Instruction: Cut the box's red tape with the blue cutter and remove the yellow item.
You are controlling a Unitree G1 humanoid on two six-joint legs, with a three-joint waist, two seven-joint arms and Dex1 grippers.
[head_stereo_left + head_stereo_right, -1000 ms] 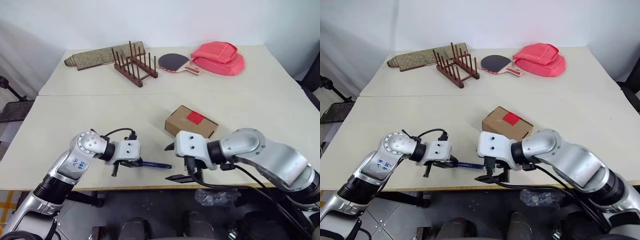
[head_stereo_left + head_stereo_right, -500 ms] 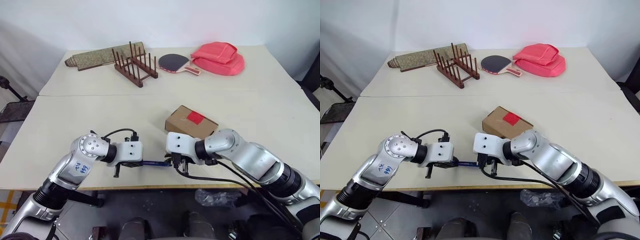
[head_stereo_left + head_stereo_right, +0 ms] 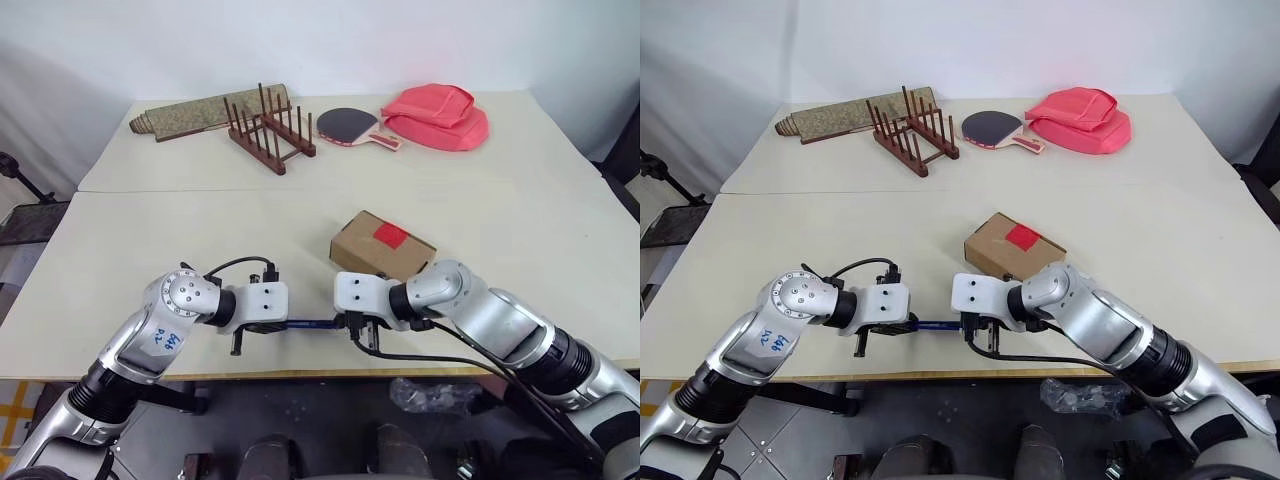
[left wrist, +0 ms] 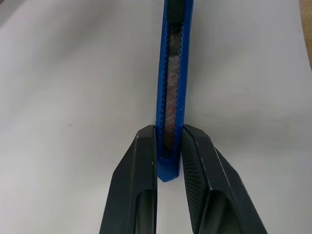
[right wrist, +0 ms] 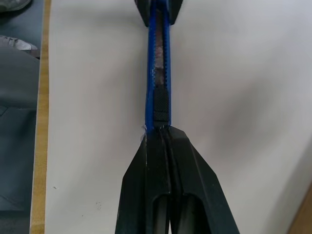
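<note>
From the head camera I watch my right gripper (image 3: 352, 322), which hung open above the table's near edge a second ago, now clamped on the free end of the slim blue pen-shaped cutter (image 3: 310, 325). My left gripper (image 3: 262, 327) has kept its grip on the other end, so both hands now hold the tool just above the near edge of the cream table (image 3: 150, 230). I judge this a handover or a blade-extending step; cutting has not begun. The small brown cardboard box (image 3: 383, 243) sits just behind my right hand, near mid-table, its small red square of tape (image 3: 391, 236) unbroken on top. I see no yellow item; I judge it is still inside.

Left wrist camera: both fingers (image 4: 138, 185) pinch the cutter's nose end.

Right wrist camera: my fingers (image 5: 156, 161) are shut tight at the ribbed dark slider.

Both forearms angle inward and downward, the grippers facing each other.
</note>
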